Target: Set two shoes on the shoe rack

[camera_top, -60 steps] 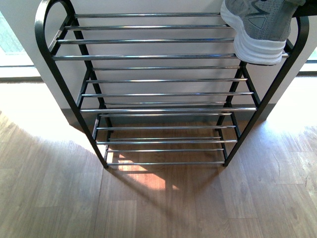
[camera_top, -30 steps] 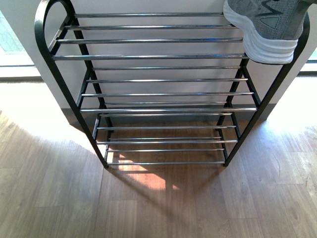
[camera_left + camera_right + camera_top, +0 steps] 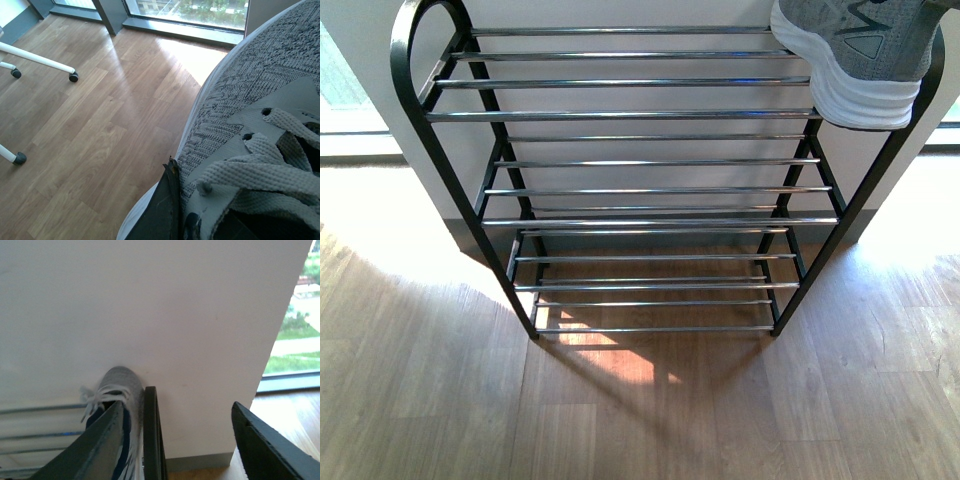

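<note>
Parked on top tier of rack [image 3: 620,114], far right: shoe [image 3: 850,50], toe to wall, heel past front bar. Released and half open just beside it: right claw [image 3: 177,409]. Clenched, apparently, on second shoe [image 3: 240,100] above floor [image 3: 100,125]: left claw [image 3: 175,200]. Free bars leftward; same axis.
</note>
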Tool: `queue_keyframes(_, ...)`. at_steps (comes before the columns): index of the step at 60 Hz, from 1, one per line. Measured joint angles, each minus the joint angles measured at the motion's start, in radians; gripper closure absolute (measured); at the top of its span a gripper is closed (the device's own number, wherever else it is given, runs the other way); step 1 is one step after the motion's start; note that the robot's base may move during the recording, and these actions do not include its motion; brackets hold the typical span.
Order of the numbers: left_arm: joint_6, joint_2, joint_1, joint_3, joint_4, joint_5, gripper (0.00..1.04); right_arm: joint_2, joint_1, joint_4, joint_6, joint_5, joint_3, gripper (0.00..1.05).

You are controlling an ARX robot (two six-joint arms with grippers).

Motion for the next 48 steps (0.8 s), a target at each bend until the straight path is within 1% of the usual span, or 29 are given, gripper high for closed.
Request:
queue_keyframes(6,0.000,0.000,0.000,0.000,0.000,-0.002,1.03,-0.066,0.000,0.053,-0.011,0.001,-0.106,0.75)
queue_keyframes(8,0.000,0.000,0.000,0.000,0.000,-0.002,1.03,-0.081,0.000,0.061,-0.013,0.001,-0.127,0.78)
queue_keyframes(17,0.000,0.000,0.000,0.000,0.000,0.000,1.03,-0.169,-0.002,0.098,-0.023,0.004,-0.254,1.03)
queue_keyframes(35,0.000,0.000,0.000,0.000,0.000,0.000,1.03,-0.326,-0.001,0.113,-0.027,0.004,-0.434,1.03)
queue_keyframes(48,0.000,0.000,0.000,0.000,0.000,0.000,1.03,-0.445,-0.001,0.080,-0.027,0.004,-0.520,1.03)
